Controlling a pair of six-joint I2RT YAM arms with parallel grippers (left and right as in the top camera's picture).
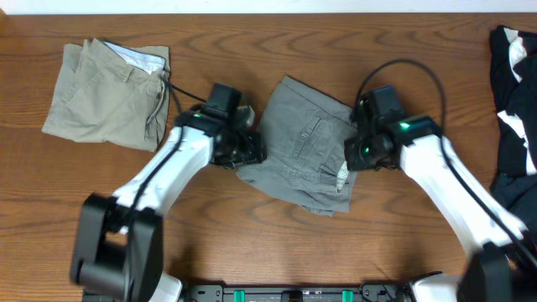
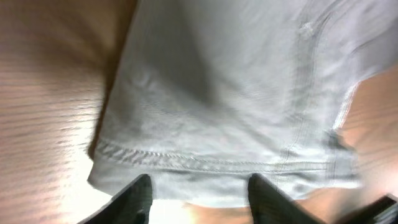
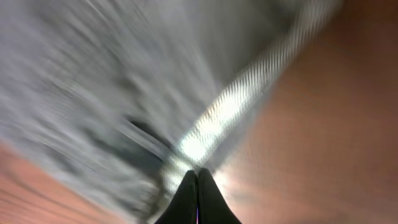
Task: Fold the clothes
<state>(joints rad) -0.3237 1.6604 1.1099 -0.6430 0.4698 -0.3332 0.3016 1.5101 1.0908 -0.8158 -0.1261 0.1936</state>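
Overhead view: grey shorts [image 1: 302, 155], centre of frame, apparently part-folded. Left gripper [image 2: 199, 190]: fingers apart at the stitched hem [image 2: 205, 163], holding nothing. Right gripper [image 3: 198, 182]: fingers together, apparently pinching the pale waistband edge [image 3: 217, 118]. Advice: close left on hem, then lift both edges level, cloth taut.

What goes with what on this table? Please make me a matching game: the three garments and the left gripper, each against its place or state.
Things:
1. grey shorts
2. beige shorts
3. black-and-white garment
4. left gripper

Places or states:
A. at the table's right edge
B. fingers apart
C. middle, between both arms
D. folded, on the left side

Pairs: 1-C, 2-D, 3-A, 4-B
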